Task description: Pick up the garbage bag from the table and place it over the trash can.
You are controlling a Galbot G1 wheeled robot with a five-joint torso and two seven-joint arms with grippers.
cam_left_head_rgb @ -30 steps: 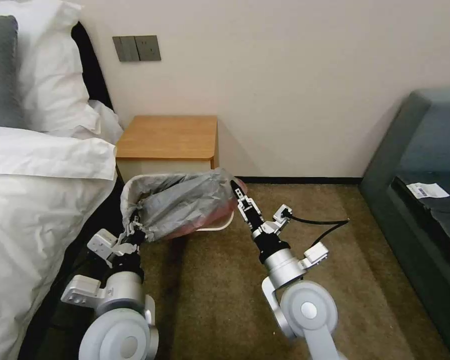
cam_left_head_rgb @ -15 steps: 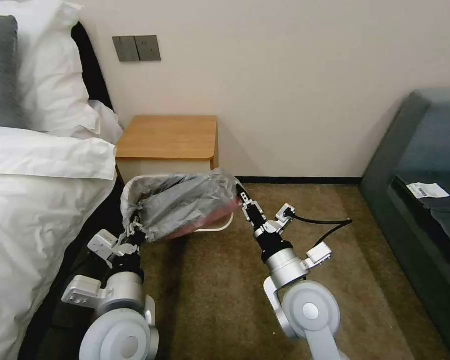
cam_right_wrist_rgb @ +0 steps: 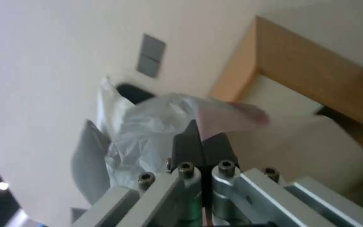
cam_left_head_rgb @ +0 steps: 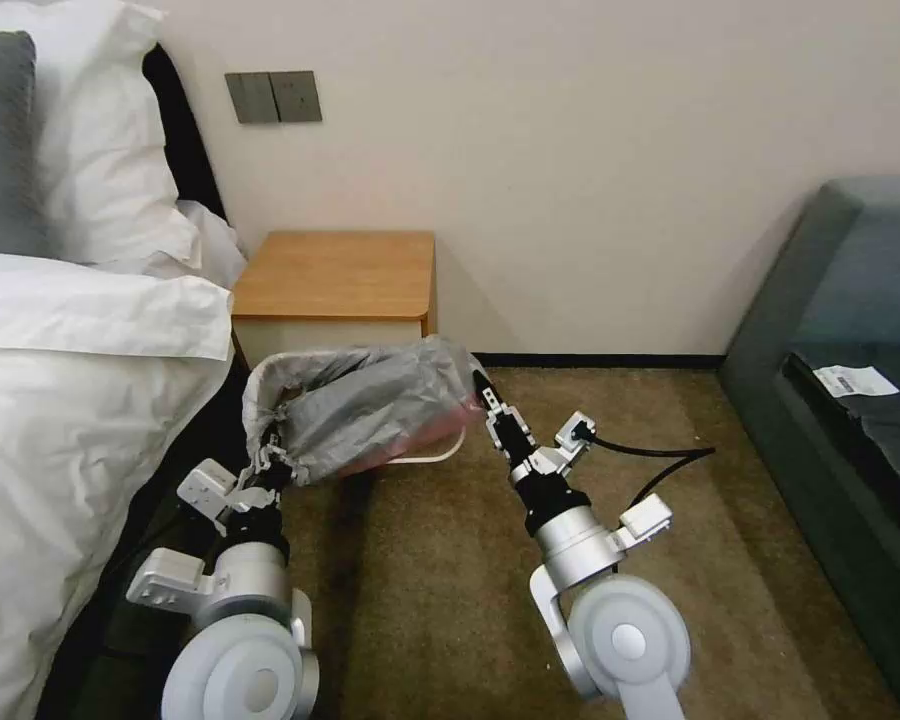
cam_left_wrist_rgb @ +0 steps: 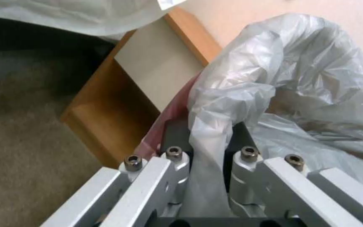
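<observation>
Bag: thin crinkly grey translucent plastic garbage bag (cam_left_head_rgb: 370, 405) with a pink-red band at its mouth, stretched between both grippers above the bin, just in front of the nightstand, off the table top.
Bin: small pale rectangular plastic trash can (cam_left_head_rgb: 440, 452), only its cream rim peeking out below the bag's right end.
Table: small orange-brown wooden nightstand (cam_left_head_rgb: 335, 272) with a white drawer front, top bare, against the wall.
Left gripper (cam_left_head_rgb: 273, 462): clenched on a bunched fold of grey film at the bag's near-left edge; in the left wrist view plastic pinched flat between the dark pads (cam_left_wrist_rgb: 175, 137).
Right gripper (cam_left_head_rgb: 480, 385): pinched tight on the pink-red band at the bag's right end, pads (cam_right_wrist_rgb: 190, 146) pressed together on the strip.
Handling: judged feather-light, limp, slippery, easy to tear; likely to collapse if slack.
Where to hold: the mouth band, at opposite sides, looks the soundest purchase.
Risk: film slipping from the pads or snagging on a rim corner.
Writing: white printed slip (cam_left_head_rgb: 854, 380) on the dark grey sofa (cam_left_head_rgb: 840, 330), too small to read; no brand visible elsewhere.
</observation>
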